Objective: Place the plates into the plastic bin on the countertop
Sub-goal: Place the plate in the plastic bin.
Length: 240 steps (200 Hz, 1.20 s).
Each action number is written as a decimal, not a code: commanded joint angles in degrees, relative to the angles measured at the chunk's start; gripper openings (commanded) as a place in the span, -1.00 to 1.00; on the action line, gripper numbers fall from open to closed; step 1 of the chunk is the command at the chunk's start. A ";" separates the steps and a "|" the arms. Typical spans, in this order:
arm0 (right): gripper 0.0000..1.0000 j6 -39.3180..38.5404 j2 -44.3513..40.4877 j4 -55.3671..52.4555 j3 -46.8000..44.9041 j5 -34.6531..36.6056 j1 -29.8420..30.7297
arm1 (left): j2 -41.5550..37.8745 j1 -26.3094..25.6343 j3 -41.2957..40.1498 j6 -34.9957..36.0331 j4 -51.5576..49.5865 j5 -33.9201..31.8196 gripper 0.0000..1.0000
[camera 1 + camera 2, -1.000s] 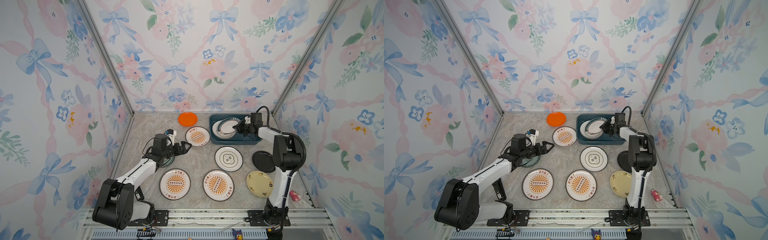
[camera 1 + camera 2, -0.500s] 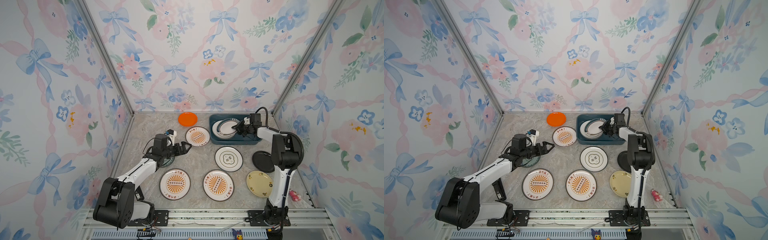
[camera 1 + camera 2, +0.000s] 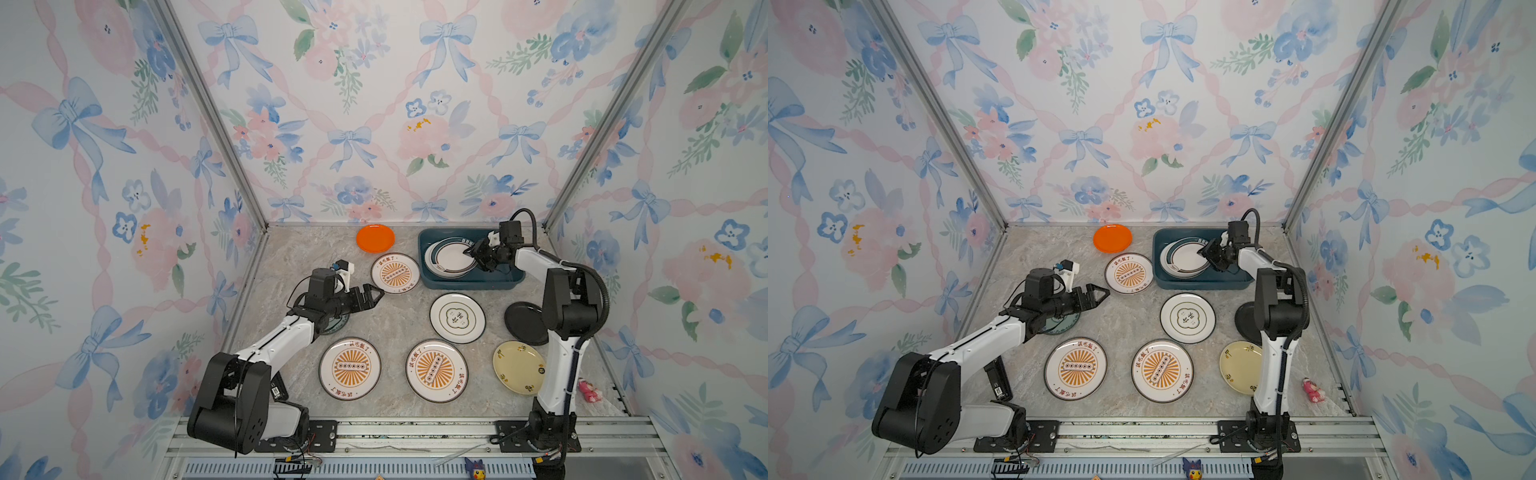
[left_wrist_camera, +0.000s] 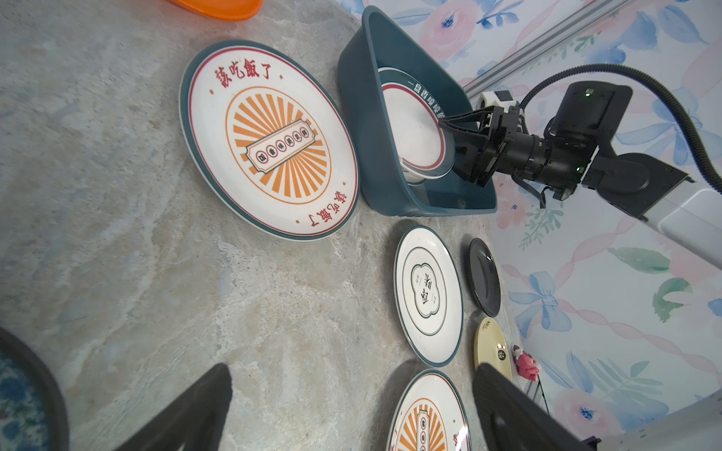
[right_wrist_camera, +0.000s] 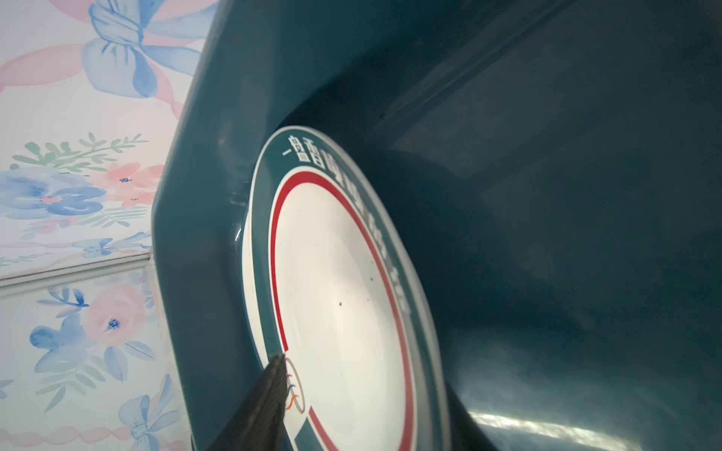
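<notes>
The rectangular dark teal plastic bin [image 3: 465, 285] sits at the far right of the beige marble-patterned countertop [image 3: 399, 320]. In it lies a round white plate with a dark teal rim and thin red ring [image 3: 449, 258], stacked on a second plate [image 3: 428, 261] of which only the edge shows.

The right arm rises from its near-right base and bends over to the far side. The right gripper [image 3: 477, 254] points left, low inside the bin. Its fingers [image 4: 461, 119] stand apart with the top plate's right rim between them. I cannot tell whether either finger touches the rim.

The left arm stretches from the near-left base toward the middle. The left gripper [image 3: 376, 296] hovers empty over bare countertop, its jaws spread wide. It points at the round white plate with an orange sunburst [image 3: 395, 274] just left of the bin. The left arm's wrist hides much of a round teal patterned plate [image 3: 337, 329].

A second ago the right gripper's fingers were pinched together on the top plate's rim; since then they have parted. The left arm has stayed put, and so have the plates outside the bin.
</notes>
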 commanded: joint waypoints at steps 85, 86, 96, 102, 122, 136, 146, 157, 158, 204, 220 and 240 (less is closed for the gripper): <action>0.01 -10.38 0.61 -13.43 4.98 7.15 3.09 | 1.40 -0.38 -0.08 1.36 -0.30 -0.74 0.96; 0.01 -10.44 0.61 -13.49 5.00 7.25 3.12 | 1.41 -0.35 -0.04 1.40 -0.32 -0.79 0.96; 0.02 -10.86 0.51 -13.89 4.88 7.75 3.23 | 1.89 -0.37 0.03 1.39 -0.42 -1.22 0.96; 0.02 -11.13 0.30 -13.99 4.69 8.08 3.22 | 2.11 -0.39 0.16 1.39 -0.43 -1.59 0.96; 0.02 -11.88 -0.13 -14.49 4.13 9.20 3.31 | 3.40 -0.47 0.52 1.24 -0.39 -3.30 0.96; 0.02 -12.65 -0.53 -15.25 3.97 10.15 3.31 | 4.67 -0.57 1.02 1.12 -0.04 -4.37 0.96; 0.02 -13.12 -0.79 -15.86 3.97 10.91 3.29 | 5.76 -0.55 1.44 0.88 0.33 -4.53 0.96; 0.02 -13.73 -1.13 -16.52 3.84 11.68 3.29 | 7.15 -0.74 1.96 0.68 0.91 -4.44 0.96; 0.02 -13.79 -1.14 -16.57 3.86 11.75 3.31 | 7.22 -0.79 1.99 0.67 0.94 -4.44 0.96; 0.04 -15.94 -2.29 -18.29 3.70 13.92 3.28 | 11.23 -1.35 4.21 0.21 2.60 -5.63 0.96; 0.04 -16.38 -2.64 -18.61 3.92 14.31 3.23 | 12.27 -1.54 5.15 0.20 2.74 -6.01 0.96; 0.04 -16.84 -3.49 -17.69 3.75 13.64 3.23 | 13.53 -1.59 6.12 0.39 2.73 -6.46 0.95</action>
